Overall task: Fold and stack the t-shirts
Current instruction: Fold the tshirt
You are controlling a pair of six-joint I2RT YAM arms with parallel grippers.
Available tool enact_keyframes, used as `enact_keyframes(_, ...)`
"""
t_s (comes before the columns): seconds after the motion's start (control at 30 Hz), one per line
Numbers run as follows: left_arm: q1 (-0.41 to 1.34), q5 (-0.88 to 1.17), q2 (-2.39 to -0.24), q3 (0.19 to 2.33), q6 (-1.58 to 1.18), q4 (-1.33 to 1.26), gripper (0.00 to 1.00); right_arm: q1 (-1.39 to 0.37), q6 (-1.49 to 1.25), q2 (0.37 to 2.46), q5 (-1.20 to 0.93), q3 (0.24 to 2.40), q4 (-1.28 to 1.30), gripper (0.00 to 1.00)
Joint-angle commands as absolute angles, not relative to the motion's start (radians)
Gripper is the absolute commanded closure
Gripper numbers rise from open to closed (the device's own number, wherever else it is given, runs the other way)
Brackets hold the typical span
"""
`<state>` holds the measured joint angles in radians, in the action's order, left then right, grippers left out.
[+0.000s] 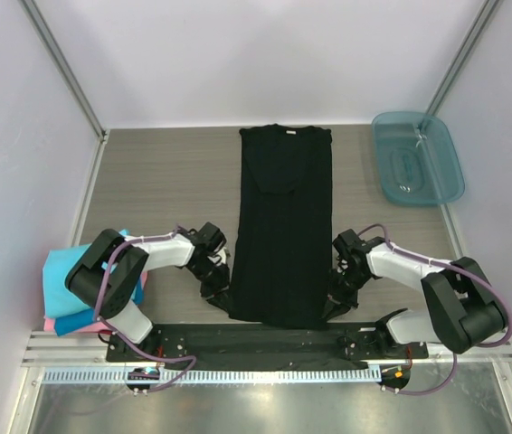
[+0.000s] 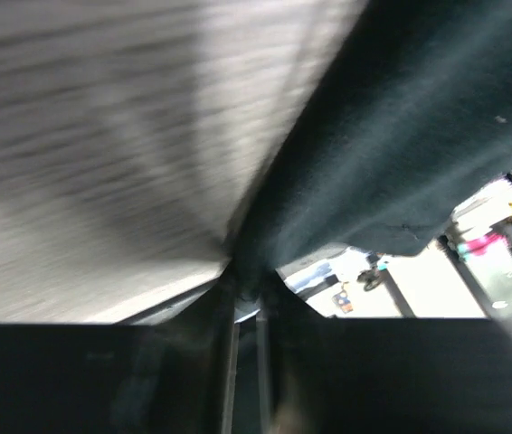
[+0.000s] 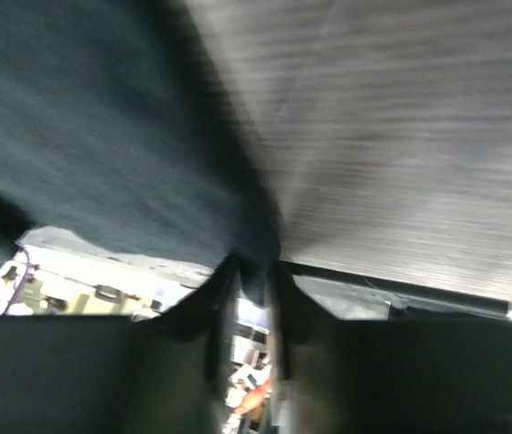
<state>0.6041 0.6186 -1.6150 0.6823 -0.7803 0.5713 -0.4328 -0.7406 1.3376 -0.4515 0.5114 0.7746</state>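
Where the left pincer [image 2: 247, 287] closes, a fold of the black t-shirt [image 1: 283, 226] is seen clamped between its fingers. The right pincer [image 3: 252, 276] is likewise clenched on the same cloth, at the opposite near corner.

- Shirt: laid as a long narrow strip down the middle of the table [image 1: 165, 181]. The neck and white tag [image 1: 285, 132] are at the far end, and the near hem is stretched between the two pincers.
- Surface: grey wood-grain top. A black strip [image 1: 256, 336] and a metal rail [image 1: 256, 375] are set along the near edge.
- Room: plain white walls [image 1: 256, 54] on three sides, with slanted metal posts [image 1: 61, 63] at the far corners.
- Tray: a teal plastic tray [image 1: 416, 158] is placed at the far right corner, well apart from the shirt.
- Stack: a stack of folded shirts [image 1: 61, 271] is noted at the left edge, with turquoise, blue and pink layers showing.

Hard to read: the stack is partly covered by the left arm, so the order of its layers cannot be settled. Both wrist views are smeared by blur, and the bright clutter past the cloth edge cannot be named.
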Motion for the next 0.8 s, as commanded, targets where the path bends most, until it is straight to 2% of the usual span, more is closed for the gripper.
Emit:
enact_keyframes(0.0,0.614,0.468,-1.626,0.666,-0.741,0.561,0.90,-0.439,-0.756,1.330,-0.485,0.523,0.718,0.85)
enact_keyframes(0.03,0.614,0.462,-1.621,0.676,-0.738,0.571,1.00,-0.439,-0.750,1.324,-0.483,0.531,0.721,0.93)
enact_keyframes(0.07,0.611,0.460,-1.615,0.684,-0.732,0.575,1.00,-0.434,-0.746,1.316,-0.480,0.537,0.733,0.99)
enact_keyframes(0.23,0.572,0.448,-1.560,0.788,-0.634,0.656,1.00,-0.393,-0.681,1.255,-0.462,0.627,0.801,0.99)
enact_keyframes(0.4,0.548,0.440,-1.557,0.986,-0.531,0.704,1.00,-0.348,-0.615,1.209,-0.463,0.719,0.827,0.99)
enact_keyframes(0.77,0.535,0.373,-1.614,1.204,-0.453,0.747,1.00,-0.200,-0.568,1.246,-0.454,0.864,0.776,0.99)
